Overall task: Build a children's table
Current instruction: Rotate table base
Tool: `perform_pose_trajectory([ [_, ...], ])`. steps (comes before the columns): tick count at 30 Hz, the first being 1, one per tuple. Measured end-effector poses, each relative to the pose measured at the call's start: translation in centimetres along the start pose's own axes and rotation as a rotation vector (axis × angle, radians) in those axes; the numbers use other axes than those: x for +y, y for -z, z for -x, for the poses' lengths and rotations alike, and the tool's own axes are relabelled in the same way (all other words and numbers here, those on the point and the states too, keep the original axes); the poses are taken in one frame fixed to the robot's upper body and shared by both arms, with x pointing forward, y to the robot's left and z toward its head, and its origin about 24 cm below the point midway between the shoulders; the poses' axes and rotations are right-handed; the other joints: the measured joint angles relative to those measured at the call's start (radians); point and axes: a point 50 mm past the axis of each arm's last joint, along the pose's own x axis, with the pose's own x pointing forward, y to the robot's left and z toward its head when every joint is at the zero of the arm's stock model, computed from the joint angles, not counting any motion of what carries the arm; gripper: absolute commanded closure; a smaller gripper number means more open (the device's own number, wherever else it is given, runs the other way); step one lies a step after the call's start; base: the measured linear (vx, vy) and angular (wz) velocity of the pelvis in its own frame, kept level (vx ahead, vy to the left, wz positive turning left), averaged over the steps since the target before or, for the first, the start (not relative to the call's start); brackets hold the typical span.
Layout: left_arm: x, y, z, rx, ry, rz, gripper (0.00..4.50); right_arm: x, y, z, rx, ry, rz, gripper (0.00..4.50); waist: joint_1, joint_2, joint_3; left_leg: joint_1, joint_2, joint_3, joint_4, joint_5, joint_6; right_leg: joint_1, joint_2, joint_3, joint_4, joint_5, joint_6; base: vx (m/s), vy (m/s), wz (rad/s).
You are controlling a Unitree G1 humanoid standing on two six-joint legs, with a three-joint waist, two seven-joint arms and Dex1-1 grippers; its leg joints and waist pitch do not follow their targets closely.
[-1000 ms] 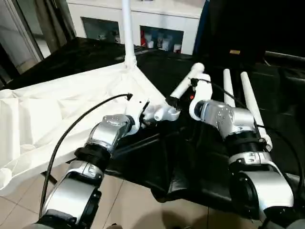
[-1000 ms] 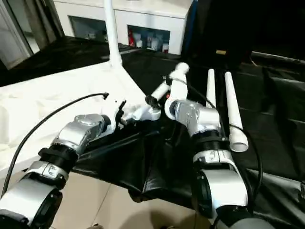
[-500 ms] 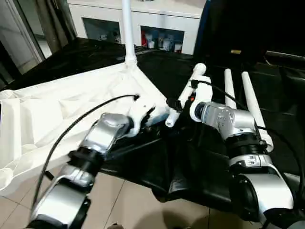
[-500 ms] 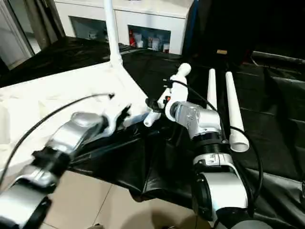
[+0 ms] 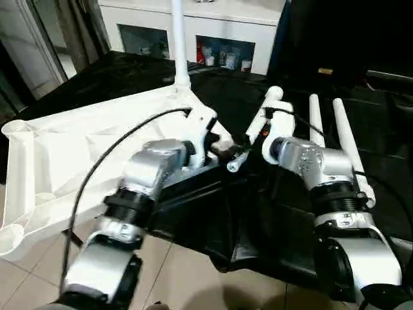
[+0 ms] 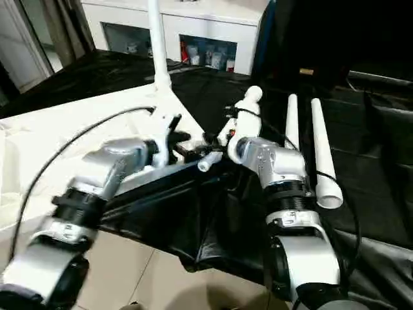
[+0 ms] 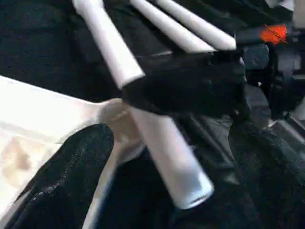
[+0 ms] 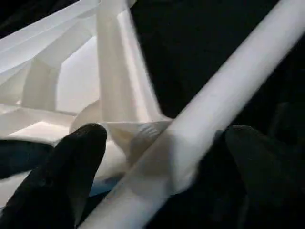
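White ribbed plastic tabletop [image 5: 77,148] lay at frame left; a white tapered tube leg [image 5: 255,132] sat mid-frame in the right tool's grip, the wide-apart left tool [image 5: 216,145] not clamping it. Likely risk: if released, it rolls off the black-draped surface [image 5: 271,213].

I see a white cabinet [image 5: 213,26] at the back, small colourful items (too small to name) behind its glass doors, and black sheeting [image 5: 271,219] over tiled floor [image 5: 193,284].
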Motion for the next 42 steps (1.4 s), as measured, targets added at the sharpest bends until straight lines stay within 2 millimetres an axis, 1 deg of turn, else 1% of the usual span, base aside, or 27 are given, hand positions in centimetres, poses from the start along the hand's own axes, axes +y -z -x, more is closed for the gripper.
perform_pose_trajectory([
  [5, -0.8, 0.5, -0.8, 0.034, 0.023, -0.009, 0.00, 0.1, -0.1, 0.1, -0.005, 0.000, -0.005, 0.00, 0.000, 0.005, -0.002, 0.000, 0.000, 0.000, 0.000, 0.000, 0.000, 0.000, 0.001, 0.000, -0.001, 0.000, 0.000, 0.000, 0.000, 0.00],
  [10, -0.6, 1.7, -1.1, 0.090, -0.012, -0.008, 0.00, 0.0, 0.0, 0.1, -0.001, 0.006, -0.008, 0.00, 0.000, 0.006, -0.003, -0.002, 0.000, 0.000, 0.000, 0.002, 0.003, 0.000, 0.001, -0.001, -0.005, 0.001, 0.002, 0.000, 0.000, 0.00],
  [15, -0.6, 3.0, -2.0, 0.139, -0.050, -0.023, 0.00, -0.3, 0.8, 0.1, 0.018, 0.014, -0.019, 0.00, 0.002, 0.007, -0.003, -0.005, 0.000, -0.001, -0.001, 0.003, 0.008, 0.000, 0.001, -0.001, -0.009, 0.003, 0.004, 0.000, 0.000, 0.00],
  [20, -2.1, 3.4, -3.2, 0.134, -0.017, -0.034, 0.00, -0.2, 0.7, 0.1, 0.021, 0.011, -0.020, 0.00, 0.003, 0.013, -0.006, -0.007, 0.000, -0.001, 0.000, 0.002, 0.010, 0.000, 0.001, -0.001, -0.010, 0.003, 0.004, 0.000, 0.000, 0.00],
  [24, -3.0, 3.1, -3.8, 0.100, 0.032, -0.027, 0.00, -0.1, -0.2, 0.7, -0.028, 0.011, 0.003, 0.00, 0.003, 0.015, -0.006, -0.007, 0.000, -0.001, 0.000, 0.003, 0.010, 0.000, 0.001, -0.001, -0.010, 0.004, 0.004, 0.000, 0.000, 0.00],
  [26, -3.4, 2.7, -3.9, 0.068, 0.063, -0.005, 0.00, -0.8, -1.1, 1.5, -0.074, 0.038, 0.028, 0.00, 0.003, 0.015, -0.006, -0.007, 0.000, -0.001, 0.000, 0.003, 0.010, 0.000, 0.001, -0.001, -0.010, 0.004, 0.004, 0.000, 0.000, 0.00],
  [29, -4.1, 2.2, -4.0, 0.027, 0.120, 0.064, 0.00, -2.6, -1.7, 2.8, -0.119, 0.113, 0.045, 0.00, 0.004, 0.017, -0.007, -0.008, 0.000, -0.001, 0.000, 0.003, 0.011, 0.000, 0.001, -0.001, -0.011, 0.004, 0.004, 0.000, 0.000, 0.00],
  [31, -4.8, 2.2, -4.4, 0.027, 0.156, 0.077, 0.00, -3.5, -1.7, 3.6, -0.137, 0.148, 0.045, 0.00, 0.003, 0.022, -0.011, -0.009, 0.000, -0.001, 0.001, 0.003, 0.011, 0.000, 0.001, -0.001, -0.013, 0.005, 0.006, 0.000, 0.000, 0.00],
  [33, -5.4, 2.3, -4.7, 0.034, 0.180, 0.072, 0.00, -4.0, -1.4, 3.9, -0.131, 0.169, 0.045, 0.00, 0.003, 0.028, -0.014, -0.009, -0.001, 0.000, 0.001, 0.003, 0.012, 0.000, 0.001, -0.001, -0.013, 0.005, 0.006, 0.000, 0.000, 0.00],
  [34, -5.8, 2.6, -5.0, 0.049, 0.186, 0.056, 0.00, -4.5, -1.2, 4.3, -0.123, 0.186, 0.054, 0.00, 0.002, 0.032, -0.017, -0.009, -0.001, -0.001, 0.001, 0.003, 0.012, 0.000, 0.001, -0.001, -0.014, 0.005, 0.006, 0.000, 0.000, 0.00],
  [37, -6.0, 3.9, -5.5, 0.112, 0.169, 0.021, 0.00, -5.9, -0.5, 5.2, -0.095, 0.231, 0.081, 0.00, -0.003, 0.043, -0.024, -0.011, -0.001, 0.000, 0.000, 0.004, 0.014, 0.001, 0.003, -0.001, -0.019, 0.008, 0.010, 0.000, 0.000, 0.00],
  [39, -5.6, 4.5, -5.6, 0.140, 0.136, 0.007, 0.00, -6.2, 0.1, 5.5, -0.076, 0.236, 0.089, 0.00, -0.013, 0.051, -0.026, -0.012, -0.001, 0.000, 0.000, 0.004, 0.015, 0.001, 0.004, -0.001, -0.025, 0.011, 0.011, 0.000, 0.000, 0.00],
  [40, -5.3, 4.7, -5.6, 0.150, 0.112, -0.005, 0.00, -6.2, 0.4, 5.6, -0.066, 0.237, 0.095, 0.00, -0.022, 0.055, -0.028, -0.013, -0.001, 0.000, -0.001, 0.005, 0.017, 0.001, 0.004, -0.001, -0.028, 0.013, 0.013, 0.000, 0.000, 0.00],
  [42, -4.8, 4.5, -5.6, 0.161, 0.071, -0.035, 0.00, -6.0, 0.7, 5.6, -0.055, 0.231, 0.109, 0.00, -0.031, 0.057, -0.029, -0.014, -0.002, 0.000, 0.000, 0.006, 0.018, 0.001, 0.003, -0.001, -0.029, 0.014, 0.014, 0.000, 0.000, 0.00],
])
